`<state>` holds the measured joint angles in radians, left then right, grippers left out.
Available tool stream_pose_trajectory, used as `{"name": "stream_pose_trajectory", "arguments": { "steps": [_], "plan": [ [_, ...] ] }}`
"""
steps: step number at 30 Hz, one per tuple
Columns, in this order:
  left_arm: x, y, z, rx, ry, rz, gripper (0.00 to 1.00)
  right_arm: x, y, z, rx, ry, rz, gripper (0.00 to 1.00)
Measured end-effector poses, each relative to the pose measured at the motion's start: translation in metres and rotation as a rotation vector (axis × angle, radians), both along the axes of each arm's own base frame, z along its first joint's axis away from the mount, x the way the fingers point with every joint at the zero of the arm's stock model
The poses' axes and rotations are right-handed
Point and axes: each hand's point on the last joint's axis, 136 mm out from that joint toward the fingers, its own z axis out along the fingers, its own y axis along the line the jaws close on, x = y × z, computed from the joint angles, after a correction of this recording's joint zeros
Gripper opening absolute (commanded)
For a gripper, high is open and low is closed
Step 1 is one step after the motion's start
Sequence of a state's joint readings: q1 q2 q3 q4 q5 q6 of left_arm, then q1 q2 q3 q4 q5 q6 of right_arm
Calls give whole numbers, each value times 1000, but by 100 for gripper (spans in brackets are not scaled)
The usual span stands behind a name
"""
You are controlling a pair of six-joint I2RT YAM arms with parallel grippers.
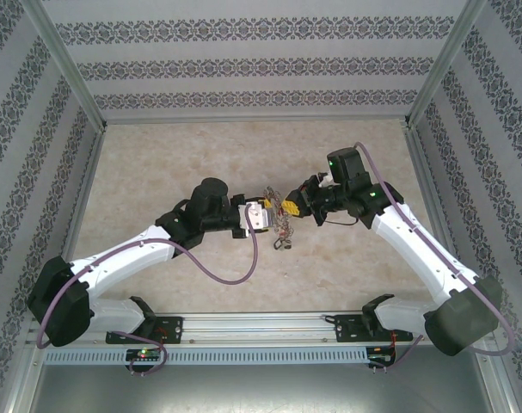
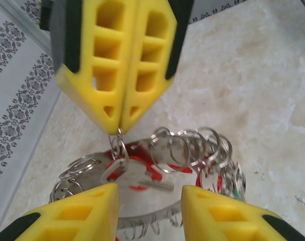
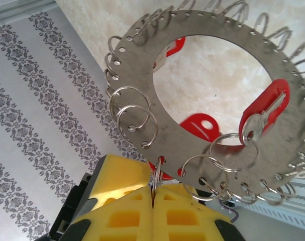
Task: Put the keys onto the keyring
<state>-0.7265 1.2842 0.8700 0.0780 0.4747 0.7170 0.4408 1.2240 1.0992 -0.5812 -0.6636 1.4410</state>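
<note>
The keyring [image 3: 207,22] is a flat grey metal ring with holes around its rim and many small split loops. It hangs above the table [image 1: 282,231]. My right gripper [image 3: 153,188] is shut on one small loop at the ring's upper edge. Keys with red tags hang on it, one [image 3: 263,114] on a loop at the right and another [image 2: 137,178] lying against the plate [image 2: 142,201]. My left gripper [image 2: 149,201] stands open just beside the ring, its fingers [image 2: 87,211] apart with the plate's edge in the gap. The right gripper's [image 2: 119,128] yellow fingers point down from above.
Both grippers [image 1: 262,215] [image 1: 293,206] meet above the middle of the beige stone-patterned table [image 1: 200,155]. Patterned walls [image 1: 243,69] enclose the back and both sides. A metal rail [image 1: 261,331] with the arm bases runs along the near edge.
</note>
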Motion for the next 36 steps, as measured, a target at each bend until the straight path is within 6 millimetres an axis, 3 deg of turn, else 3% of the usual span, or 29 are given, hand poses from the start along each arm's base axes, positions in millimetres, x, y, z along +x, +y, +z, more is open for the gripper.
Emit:
{"name": "stream_pose_trajectory", "arguments": {
  "steps": [11, 18, 26, 36],
  "plan": [
    [7, -11, 1, -52, 43, 18, 35, -4, 3, -2, 27, 14, -28, 0],
    [10, -15, 3, -66, 48, 47, 0, -6, 7, -6, 30, 34, -42, 0],
    [13, -13, 3, -49, 11, 62, 0, -3, 7, -4, 35, 36, -63, 0],
    [15, -11, 4, -49, -66, 80, 11, 0, 7, -2, 55, 48, -65, 0]
  ]
}}
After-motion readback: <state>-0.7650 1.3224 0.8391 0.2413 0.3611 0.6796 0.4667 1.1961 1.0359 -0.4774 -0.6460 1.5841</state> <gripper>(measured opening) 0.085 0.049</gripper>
